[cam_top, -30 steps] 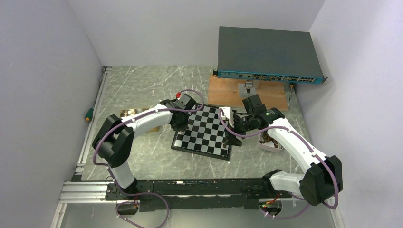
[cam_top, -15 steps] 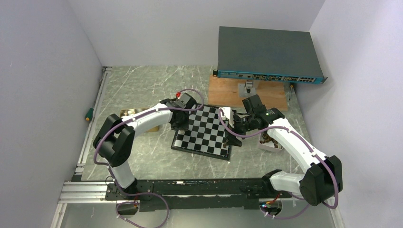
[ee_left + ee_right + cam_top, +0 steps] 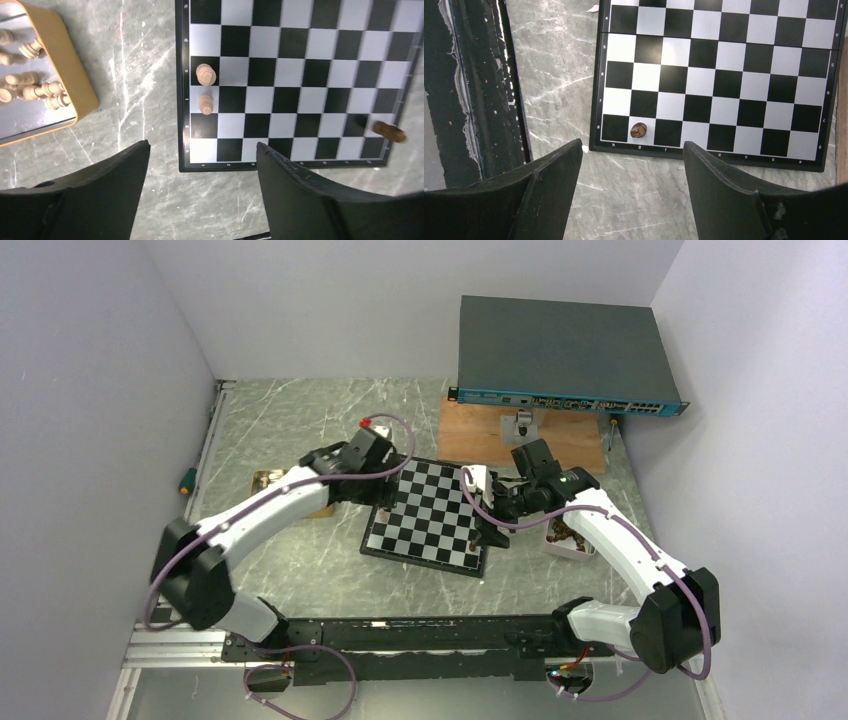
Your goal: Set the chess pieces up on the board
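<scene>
The left end effector [image 3: 202,147] is spread and holds nothing. It hangs over the edge of the board [image 3: 310,75] by the two light pieces. The right end effector [image 3: 633,144] is also spread and empty, above the opposite edge of the board.

Three pieces are on the board:
- Two light pieces [image 3: 205,75] stand on adjoining squares of the edge column nearest the tray [image 3: 75,75].
- One dark piece [image 3: 638,130] stands on a light square of the far edge row, second from the corner.

The loose light pieces [image 3: 30,90] lie on their sides in the tray, several of them touching. More dark pieces appear to sit in a white tub [image 3: 568,537] beside the right arm.

We judge the task barely begun. The step in hand is probably to fetch the next light piece with the left arm. To do it well:

1. We select a piece at the edge of the cluster, so the jaws straddle it alone.
2. We turn the wrist so the jaws close across the stem, not along it.
3. We lift straight up before travelling, clear of the tray rim.
4. We approach the free square beside the standing pair from above, keeping the fingers clear of both.
5. We seat the base flat and centred, then release and withdraw vertically.

These pieces are small and light, so a brush from a finger would likely topple them.
</scene>
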Tool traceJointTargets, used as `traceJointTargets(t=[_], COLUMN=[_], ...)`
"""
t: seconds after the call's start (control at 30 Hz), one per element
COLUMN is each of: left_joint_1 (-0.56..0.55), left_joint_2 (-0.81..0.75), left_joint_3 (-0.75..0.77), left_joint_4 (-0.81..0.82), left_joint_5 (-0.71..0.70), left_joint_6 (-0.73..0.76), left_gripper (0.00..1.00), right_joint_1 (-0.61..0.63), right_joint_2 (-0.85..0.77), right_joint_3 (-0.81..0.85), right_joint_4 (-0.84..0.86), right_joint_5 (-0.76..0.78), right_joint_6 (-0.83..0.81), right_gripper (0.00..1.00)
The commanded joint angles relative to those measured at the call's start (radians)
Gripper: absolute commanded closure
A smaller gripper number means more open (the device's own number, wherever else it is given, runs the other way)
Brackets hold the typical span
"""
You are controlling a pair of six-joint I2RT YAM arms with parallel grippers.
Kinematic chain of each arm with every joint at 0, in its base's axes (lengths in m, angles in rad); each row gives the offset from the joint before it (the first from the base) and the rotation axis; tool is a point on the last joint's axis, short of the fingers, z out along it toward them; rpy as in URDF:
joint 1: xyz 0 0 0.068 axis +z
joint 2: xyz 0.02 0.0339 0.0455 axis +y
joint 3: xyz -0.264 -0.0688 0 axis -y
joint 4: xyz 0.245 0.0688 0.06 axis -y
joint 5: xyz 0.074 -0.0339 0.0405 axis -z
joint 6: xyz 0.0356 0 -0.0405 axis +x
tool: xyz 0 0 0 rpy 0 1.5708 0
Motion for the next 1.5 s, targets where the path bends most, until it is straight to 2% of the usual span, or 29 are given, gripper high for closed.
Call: traceJointTargets(t=[0.0,0.17,0.3,0.4,0.6,0.8,1.07,1.27,1.47], left_joint_1=[0.043,0.193,0.348,0.425,0.535,0.644,0.673,0.676,0.683], left_joint_2=[-0.195,-0.352,-0.384,-0.365,-0.298,-0.221,-0.126,-0.064,-0.015], left_joint_3=[-0.103,-0.196,-0.221,-0.22,-0.23,-0.257,-0.261,-0.235,-0.223], left_joint_4=[0.135,0.24,0.263,0.25,0.26,0.297,0.289,0.286,0.34], left_joint_5=[0.086,0.269,0.365,0.366,0.316,0.362,0.269,0.217,0.214], left_joint_6=[0.154,0.276,0.347,0.386,0.432,0.428,0.441,0.43,0.453], left_gripper=[0.13,0.01,0.0,0.01,0.1,0.22,0.42,0.51,0.54], right_joint_1=[-0.017,-0.041,-0.073,-0.093,-0.101,-0.1,-0.109,-0.138,-0.175], right_joint_2=[-0.019,-0.017,-0.018,-0.01,0.035,0.071,0.096,0.099,0.128], right_joint_3=[0.017,0.023,0.025,0.031,0.03,0.061,0.091,0.091,0.109], right_joint_4=[-0.006,-0.02,-0.044,-0.074,-0.108,-0.111,-0.132,-0.137,-0.146], right_joint_5=[-0.044,-0.073,-0.116,-0.147,-0.195,-0.145,-0.149,-0.147,-0.157], right_joint_6=[-0.021,-0.029,-0.058,-0.086,-0.101,-0.06,-0.008,0.01,0.013], right_gripper=[0.23,0.23,0.23,0.24,0.25,0.25,0.26,0.26,0.26])
